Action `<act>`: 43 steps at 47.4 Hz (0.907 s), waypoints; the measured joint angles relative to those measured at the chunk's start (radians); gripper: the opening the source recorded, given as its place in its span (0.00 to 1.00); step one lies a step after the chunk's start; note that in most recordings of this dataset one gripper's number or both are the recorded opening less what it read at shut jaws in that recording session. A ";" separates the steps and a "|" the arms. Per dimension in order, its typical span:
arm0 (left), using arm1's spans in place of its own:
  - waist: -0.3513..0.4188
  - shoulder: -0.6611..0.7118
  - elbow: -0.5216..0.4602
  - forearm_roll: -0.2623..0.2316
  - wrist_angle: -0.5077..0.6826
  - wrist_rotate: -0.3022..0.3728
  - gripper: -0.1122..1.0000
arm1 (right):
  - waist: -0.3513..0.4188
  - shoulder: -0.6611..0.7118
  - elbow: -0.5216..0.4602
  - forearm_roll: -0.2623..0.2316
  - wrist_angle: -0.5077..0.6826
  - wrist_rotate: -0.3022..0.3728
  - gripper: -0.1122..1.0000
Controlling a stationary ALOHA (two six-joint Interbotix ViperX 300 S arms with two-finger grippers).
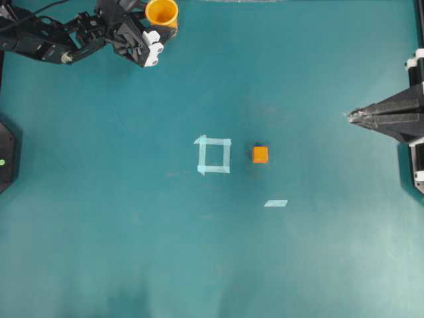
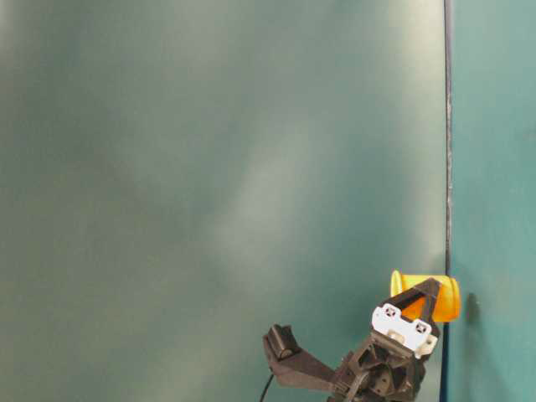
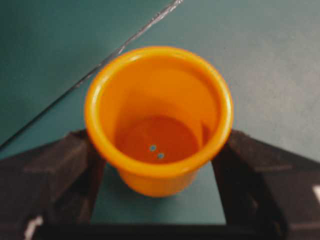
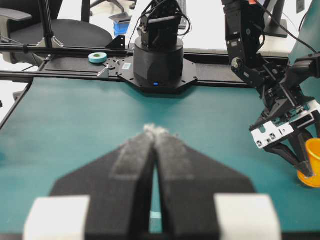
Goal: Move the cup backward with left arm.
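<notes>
The yellow-orange cup (image 1: 161, 12) stands upright at the far back edge of the teal table, left of the middle. My left gripper (image 1: 159, 28) reaches to it from the left. In the left wrist view the cup (image 3: 157, 115) fills the space between the two black fingers (image 3: 60, 175), which press its sides just under the rim. The right wrist view shows the cup (image 4: 313, 159) behind the left gripper (image 4: 300, 165). My right gripper (image 1: 348, 117) rests at the right edge, shut with nothing in it.
An orange cube (image 1: 260, 154) lies near the table's middle, beside a pale tape square (image 1: 214, 154). A short tape strip (image 1: 275, 203) lies nearer the front. The table's back edge (image 3: 125, 45) runs just behind the cup. The left arm's base (image 4: 159, 60) is mounted on the opposite side.
</notes>
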 measured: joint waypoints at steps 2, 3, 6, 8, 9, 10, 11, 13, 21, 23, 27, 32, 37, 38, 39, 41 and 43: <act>-0.002 0.002 0.000 0.000 0.000 0.000 0.68 | -0.002 0.000 0.000 -0.002 0.000 0.002 0.10; 0.000 0.002 0.000 0.000 0.000 0.000 0.68 | -0.002 0.000 0.000 -0.002 0.002 0.002 0.10; 0.000 0.003 0.000 -0.002 0.000 0.000 0.68 | -0.002 0.000 0.000 -0.002 0.000 0.002 0.10; 0.000 0.002 0.000 -0.002 0.000 0.000 0.68 | -0.002 0.000 0.000 -0.002 0.000 0.002 0.10; 0.002 0.002 0.000 -0.002 0.000 0.002 0.68 | -0.002 0.000 0.000 0.000 0.000 0.000 0.10; 0.002 0.002 0.000 0.000 0.000 0.002 0.68 | -0.002 0.000 0.000 -0.002 0.000 0.002 0.10; 0.000 0.002 0.000 -0.002 0.000 0.002 0.68 | -0.002 0.000 -0.002 -0.002 0.000 0.002 0.10; 0.002 0.002 0.000 -0.002 0.000 0.000 0.68 | -0.002 0.000 0.000 -0.002 0.000 0.002 0.10; 0.003 0.002 0.000 0.000 0.000 0.000 0.68 | -0.002 0.000 -0.002 -0.002 0.000 0.002 0.10; 0.005 0.003 0.000 0.000 0.000 0.002 0.68 | -0.002 0.000 0.000 -0.002 0.000 0.002 0.10; 0.005 0.003 0.000 -0.002 0.000 0.000 0.68 | -0.002 -0.002 -0.002 -0.002 0.000 0.002 0.10; 0.006 0.003 0.000 -0.002 0.000 0.000 0.68 | -0.002 0.000 0.000 -0.002 0.000 0.002 0.10; 0.006 0.002 0.000 -0.002 0.000 0.000 0.68 | 0.000 0.000 0.000 0.000 0.000 0.002 0.10; 0.006 0.002 0.000 -0.002 0.000 0.000 0.68 | -0.002 0.000 0.000 -0.002 0.000 0.002 0.10; 0.006 0.003 0.000 0.000 0.000 0.000 0.68 | 0.000 0.000 0.000 -0.002 0.002 0.002 0.10; 0.008 0.003 0.000 0.000 0.000 0.000 0.68 | -0.002 0.000 0.000 -0.002 0.000 0.002 0.10; 0.008 0.003 0.000 0.000 0.000 0.000 0.68 | -0.002 0.000 0.000 -0.002 0.000 0.002 0.10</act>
